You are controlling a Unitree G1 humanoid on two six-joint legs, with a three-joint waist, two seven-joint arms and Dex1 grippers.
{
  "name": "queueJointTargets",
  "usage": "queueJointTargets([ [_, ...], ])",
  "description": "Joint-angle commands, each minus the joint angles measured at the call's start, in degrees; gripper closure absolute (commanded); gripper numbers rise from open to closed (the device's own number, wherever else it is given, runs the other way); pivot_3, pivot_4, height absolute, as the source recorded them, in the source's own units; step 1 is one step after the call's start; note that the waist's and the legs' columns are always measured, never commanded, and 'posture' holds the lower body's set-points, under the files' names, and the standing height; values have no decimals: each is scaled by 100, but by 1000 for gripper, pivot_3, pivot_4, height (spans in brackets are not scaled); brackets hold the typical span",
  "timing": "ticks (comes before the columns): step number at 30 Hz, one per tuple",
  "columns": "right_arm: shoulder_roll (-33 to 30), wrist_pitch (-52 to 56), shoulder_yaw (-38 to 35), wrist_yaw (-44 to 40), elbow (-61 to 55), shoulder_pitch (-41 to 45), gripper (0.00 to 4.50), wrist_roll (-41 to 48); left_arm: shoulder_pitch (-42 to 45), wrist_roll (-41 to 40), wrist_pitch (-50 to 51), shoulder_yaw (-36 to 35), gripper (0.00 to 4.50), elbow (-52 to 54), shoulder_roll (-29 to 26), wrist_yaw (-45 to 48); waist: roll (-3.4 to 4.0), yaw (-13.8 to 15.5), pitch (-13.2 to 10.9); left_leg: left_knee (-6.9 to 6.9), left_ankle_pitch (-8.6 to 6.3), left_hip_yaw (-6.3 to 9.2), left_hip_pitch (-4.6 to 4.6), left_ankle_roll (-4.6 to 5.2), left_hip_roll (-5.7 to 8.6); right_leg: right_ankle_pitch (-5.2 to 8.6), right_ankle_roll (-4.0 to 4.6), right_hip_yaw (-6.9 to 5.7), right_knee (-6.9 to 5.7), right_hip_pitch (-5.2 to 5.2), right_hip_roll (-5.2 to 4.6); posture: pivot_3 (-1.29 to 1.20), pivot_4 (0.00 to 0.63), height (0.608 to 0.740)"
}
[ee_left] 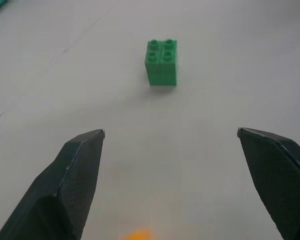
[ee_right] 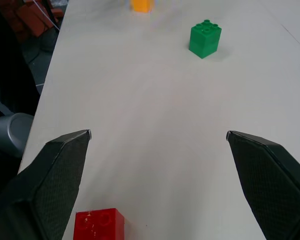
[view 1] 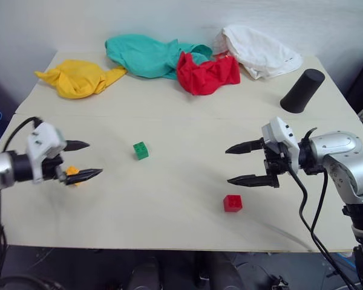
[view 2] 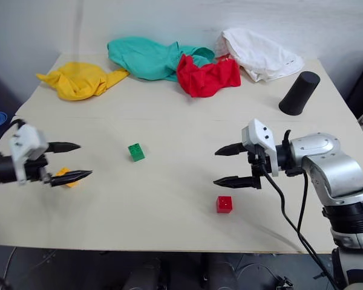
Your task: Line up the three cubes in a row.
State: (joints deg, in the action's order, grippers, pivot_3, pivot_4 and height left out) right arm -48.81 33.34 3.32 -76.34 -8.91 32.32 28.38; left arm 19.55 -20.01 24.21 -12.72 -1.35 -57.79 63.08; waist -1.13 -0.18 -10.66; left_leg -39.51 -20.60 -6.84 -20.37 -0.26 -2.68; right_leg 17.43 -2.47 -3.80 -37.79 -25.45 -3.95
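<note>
My left end effector [view 1: 83, 161] hovers wide open and empty at the left of the pale bench [view 1: 169, 205]. The orange-yellow brick [view 1: 72, 172] lies on the bench just beneath its fingers. The green brick [view 1: 141, 150] sits ahead of it, near the bench's middle. My right end effector [view 1: 242, 163], also wide open and empty, hovers just above and beside the red brick [view 1: 233, 203], not touching it.

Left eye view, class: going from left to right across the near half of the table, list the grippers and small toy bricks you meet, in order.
Left gripper, open → small orange-yellow plastic brick → small green studded plastic brick → small red studded plastic brick → right gripper, open.
</note>
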Motion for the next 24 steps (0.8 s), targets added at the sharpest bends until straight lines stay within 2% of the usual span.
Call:
queueJointTargets([
  [1,-50,-2,-186,112,-283,-113,41,114,1091,423,93,877,0,-727,257,111,-1,-2,0,0,0,-4,-2,2,-2,-3,-4,3,-3,-2,8,0,150,740],
  [5,-28,156,-286,320,-666,-371,41,266,2254,785,390,1625,0,-1470,910,22,-1,-5,0,-9,-2,-15,-7,4,-5,-7,-12,8,-1,-4,23,0,150,740],
  [7,-8,176,-309,413,-758,-457,41,291,2540,879,500,1826,0,-1687,1114,66,-2,-2,-1,-16,-2,-12,-9,4,-6,-7,-13,9,-2,-4,28,0,150,740],
  [12,80,138,-333,680,-828,-491,41,304,2888,1628,130,2497,0,-2372,1356,-108,-2,-34,-1,-22,-2,-15,-3,-1,-12,-7,-13,17,2,-5,33,0,150,740],
  [17,109,148,-364,797,-826,-440,41,376,3030,1873,-203,2674,0,-2633,1723,-130,-2,9,-1,-34,-3,-14,-5,0,-11,-7,-12,16,2,-5,29,0,150,740],
  [20,72,172,-402,788,-859,-466,0,467,3068,1804,-191,2597,660,-2677,1923,-52,-3,38,-1,-46,-4,-4,-17,3,-11,-7,-12,9,1,-5,23,0,150,740],
  [24,4,91,-372,759,-907,-571,0,464,3024,1882,-261,2595,1941,-2838,2001,-97,-3,17,-1,-46,-5,-4,-16,5,-11,-7,-13,9,0,-5,23,0,150,740],
])
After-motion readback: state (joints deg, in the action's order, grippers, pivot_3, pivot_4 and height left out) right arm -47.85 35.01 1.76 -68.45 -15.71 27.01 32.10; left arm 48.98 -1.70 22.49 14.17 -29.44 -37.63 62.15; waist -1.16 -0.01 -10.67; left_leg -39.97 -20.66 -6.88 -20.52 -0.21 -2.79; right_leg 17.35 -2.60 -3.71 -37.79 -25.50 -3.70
